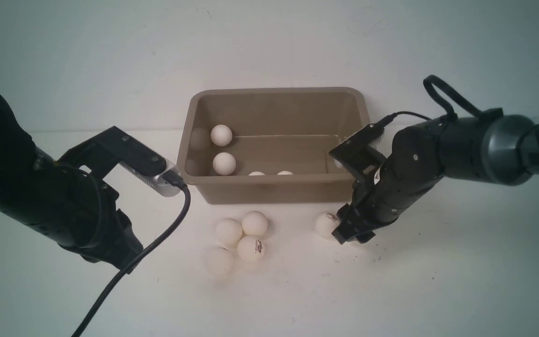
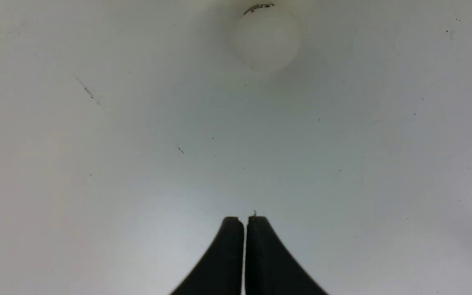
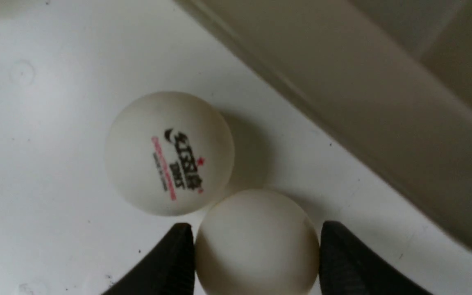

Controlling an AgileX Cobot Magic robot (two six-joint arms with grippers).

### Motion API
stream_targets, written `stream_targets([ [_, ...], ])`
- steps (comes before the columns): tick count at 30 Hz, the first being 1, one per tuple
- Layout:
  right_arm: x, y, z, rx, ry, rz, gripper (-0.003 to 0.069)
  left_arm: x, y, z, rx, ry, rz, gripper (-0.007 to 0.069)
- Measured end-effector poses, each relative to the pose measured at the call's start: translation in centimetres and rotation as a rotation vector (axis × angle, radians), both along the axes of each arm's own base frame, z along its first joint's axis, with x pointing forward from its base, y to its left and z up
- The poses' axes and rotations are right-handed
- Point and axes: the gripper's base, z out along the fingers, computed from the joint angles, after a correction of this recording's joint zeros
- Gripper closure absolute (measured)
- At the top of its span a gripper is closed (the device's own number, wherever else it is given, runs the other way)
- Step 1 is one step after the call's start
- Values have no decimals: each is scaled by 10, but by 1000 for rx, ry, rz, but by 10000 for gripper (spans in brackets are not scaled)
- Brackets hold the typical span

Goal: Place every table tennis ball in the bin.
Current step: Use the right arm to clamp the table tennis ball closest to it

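**pingfan22:** so where's everything at, got one yet?

**me:** Sort of, lol. My right gripper is down at the table, just off the near right corner of the bin. Its fingers sit either side of a plain ball. Both pads look flush against it, but I honestly can't tell if that's a proper pinch or just a brush. That ball is resting on the table. A logo ball is touching it, on the side toward the others.

**pingfan22:** and the other hand?

**me:** My left gripper is clamped together with nothing in it, off to the left of the bin. It's looking at the tabletop, with one lone ball lying well ahead of it.

**pingfan22:** score?

**me:** There are at least five balls in the bin: two by its left wall, one behind the other, two just peeking over the near wall, and one partly hidden behind my right gripper. Out front there's a cluster of four bunched up on the table, near the middle of that near wall. One of them shows dark print.
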Motion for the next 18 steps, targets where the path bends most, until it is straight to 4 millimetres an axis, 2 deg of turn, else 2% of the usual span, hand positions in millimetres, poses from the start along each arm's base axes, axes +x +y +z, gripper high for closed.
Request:
stream_targets([
  [10, 0, 0, 1, -1, 5, 0, 305, 0, 0, 0, 0, 1, 0, 632],
  [14, -4, -2, 0, -24, 55, 2, 305, 0, 0, 0, 0, 2, -1, 632],
  [18, -14, -3, 9, -47, 116, 16, 305, 0, 0, 0, 0, 5, -2, 632],
])
